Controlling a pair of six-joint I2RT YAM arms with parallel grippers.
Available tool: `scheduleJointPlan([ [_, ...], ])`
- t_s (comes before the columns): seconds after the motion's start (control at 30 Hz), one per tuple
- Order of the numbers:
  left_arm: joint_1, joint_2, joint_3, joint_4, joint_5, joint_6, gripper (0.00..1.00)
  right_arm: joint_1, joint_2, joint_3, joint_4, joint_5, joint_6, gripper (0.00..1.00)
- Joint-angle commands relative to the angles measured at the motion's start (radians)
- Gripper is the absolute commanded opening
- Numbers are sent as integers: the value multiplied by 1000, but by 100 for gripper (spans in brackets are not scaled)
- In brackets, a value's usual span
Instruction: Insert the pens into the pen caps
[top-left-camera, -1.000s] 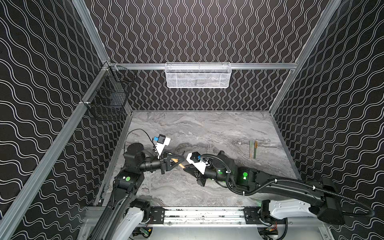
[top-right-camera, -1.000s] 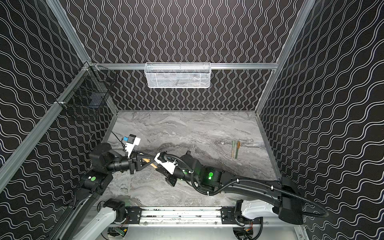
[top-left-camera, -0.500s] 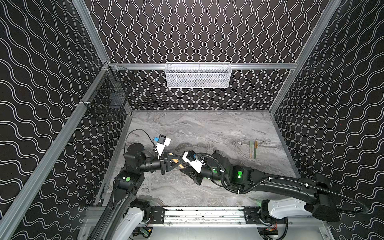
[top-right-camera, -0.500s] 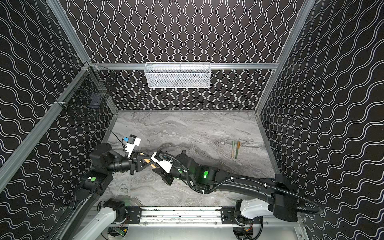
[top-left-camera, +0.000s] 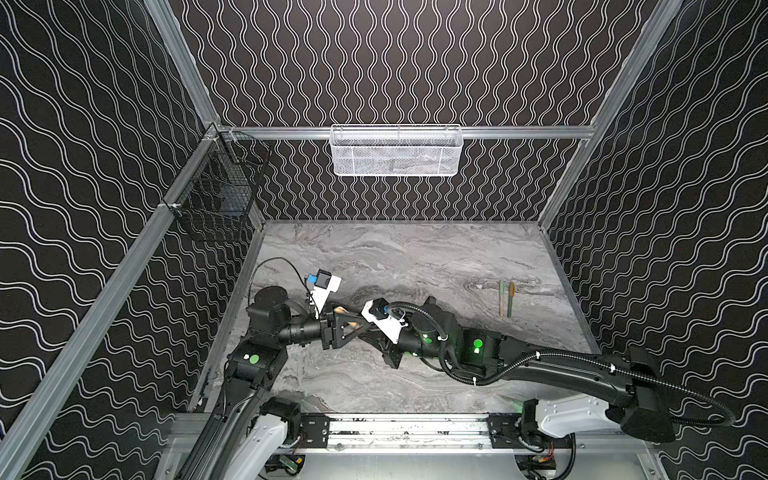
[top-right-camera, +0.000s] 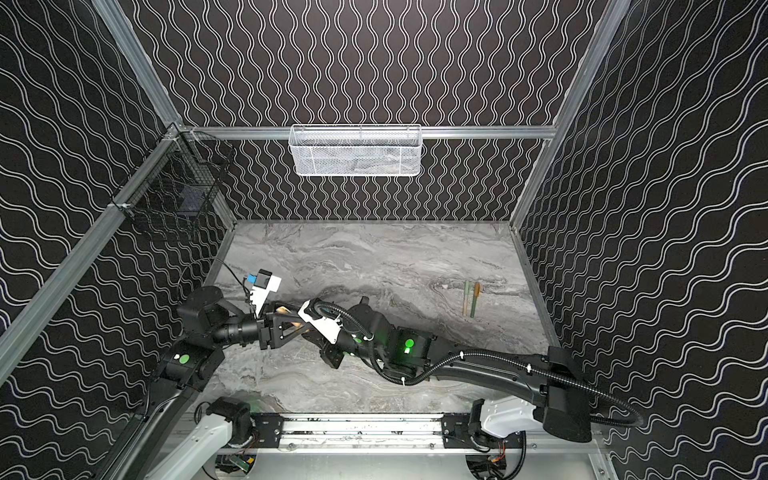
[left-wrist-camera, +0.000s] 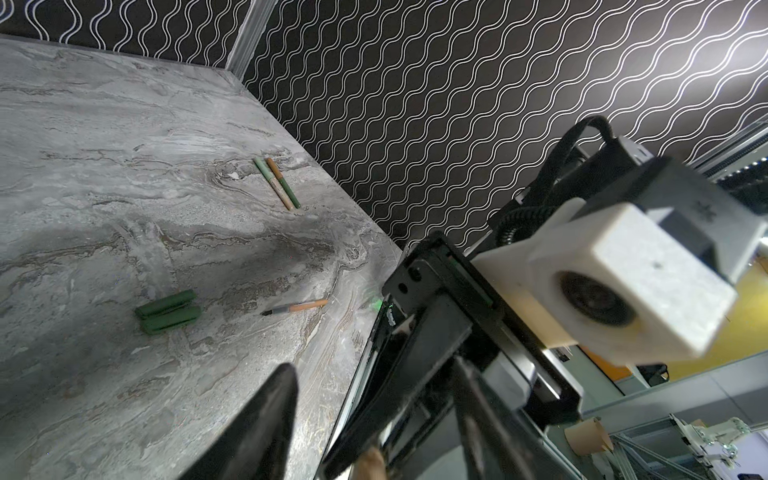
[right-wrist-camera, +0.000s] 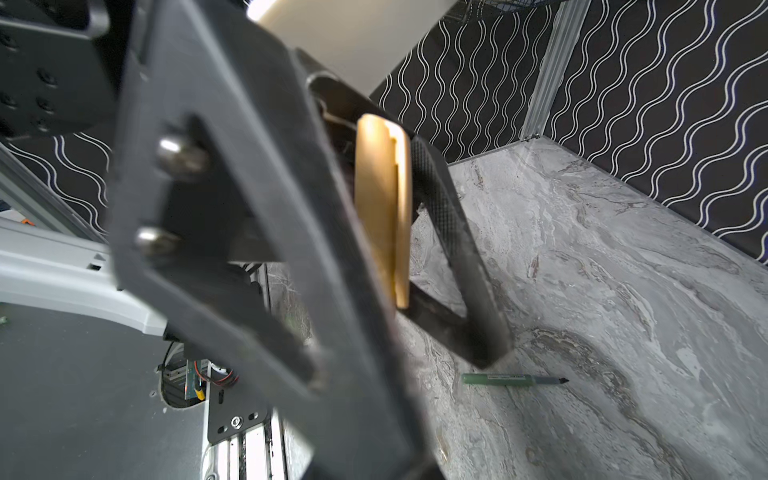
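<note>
1. pincers: we find the left pincer (top-left-camera: 352, 325) spread, its fingers either side of the orange pen (right-wrist-camera: 382, 208).
2. right pincer (top-left-camera: 365, 331): pressed together on that pen, tip to tip with the left pincer.
3. green pen (right-wrist-camera: 513, 379): on the table (top-left-camera: 415, 257) just below both pincers.
4. green caps (left-wrist-camera: 166, 309) and loose pen (left-wrist-camera: 297, 307): near the right pincer.
5. pair of pens (top-left-camera: 507, 298): side by side, well apart beyond the right pincer.
</note>
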Motion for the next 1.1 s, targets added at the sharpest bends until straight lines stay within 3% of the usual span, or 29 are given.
scheduleJointPlan([
  [0.0,10,-9,16,-44,-46,43,70,-1,-18,-10,-29,26,8,0],
  [0.2,49,-19,23,-79,-92,57,64,0,-51,-47,-38,22,20,0],
  [0.4,64,-12,13,-52,-71,42,35,0,-62,-63,-41,30,30,0],
  [0.57,64,-6,1,-18,-38,31,0,0,-51,-43,-28,27,31,0],
  [1.07,62,8,-15,23,2,15,0,1,10,102,47,45,-66,0],
])
